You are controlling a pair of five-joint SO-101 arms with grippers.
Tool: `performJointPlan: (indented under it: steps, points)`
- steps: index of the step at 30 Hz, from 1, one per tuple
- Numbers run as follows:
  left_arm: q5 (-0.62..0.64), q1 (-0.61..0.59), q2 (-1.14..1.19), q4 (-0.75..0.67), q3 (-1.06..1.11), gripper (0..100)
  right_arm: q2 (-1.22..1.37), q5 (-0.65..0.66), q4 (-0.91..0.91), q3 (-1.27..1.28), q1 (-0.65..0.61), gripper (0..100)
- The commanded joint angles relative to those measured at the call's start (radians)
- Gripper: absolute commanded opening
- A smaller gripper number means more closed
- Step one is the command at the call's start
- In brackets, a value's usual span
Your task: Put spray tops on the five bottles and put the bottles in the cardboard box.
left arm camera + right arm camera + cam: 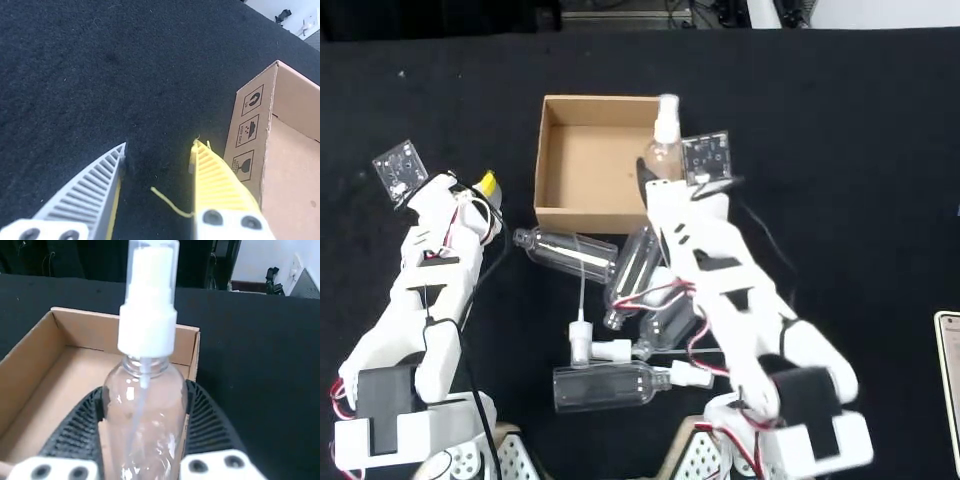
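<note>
well short of the box [585, 219], on the matte black table [840, 150]: a capless clear bottle [605, 387] lying flat, with loose white spray tops [582, 341] and their thin dip tubes beside it. probably light, thin-walled, smooth and round, so apt to roll and slip; best taken across the body, not the neck. closer to the box's front wall, another bare bottle [567, 252] on its side. left of the box, left end effector [159, 150], fingers apart, holding nothing. at the box's right wall, right end effector [145, 395] clamped on a capped bottle [145, 440], upright, ribbed pads on its belly. box of stiff plain cardboard, open-topped.
</note>
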Motion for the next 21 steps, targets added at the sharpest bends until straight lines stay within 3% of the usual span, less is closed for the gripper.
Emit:
performJointPlan:
  steps: [1,12,16,21]
  points:
    - [0.005,0.012,-0.011,-0.025,-0.038,18,-0.113,0.009,-0.025,0.036,-0.017,1.1]
    - [-0.003,0.004,-0.080,0.023,-0.077,19,-0.150,0.006,-0.031,0.070,-0.015,1.1]
    - [-0.124,0.047,-0.190,0.304,-0.232,19,-0.150,0.003,-0.031,0.073,-0.015,1.1]
    - [-0.189,0.165,-0.158,0.614,-0.487,19,-0.157,0.002,-0.032,0.064,-0.017,1.1]
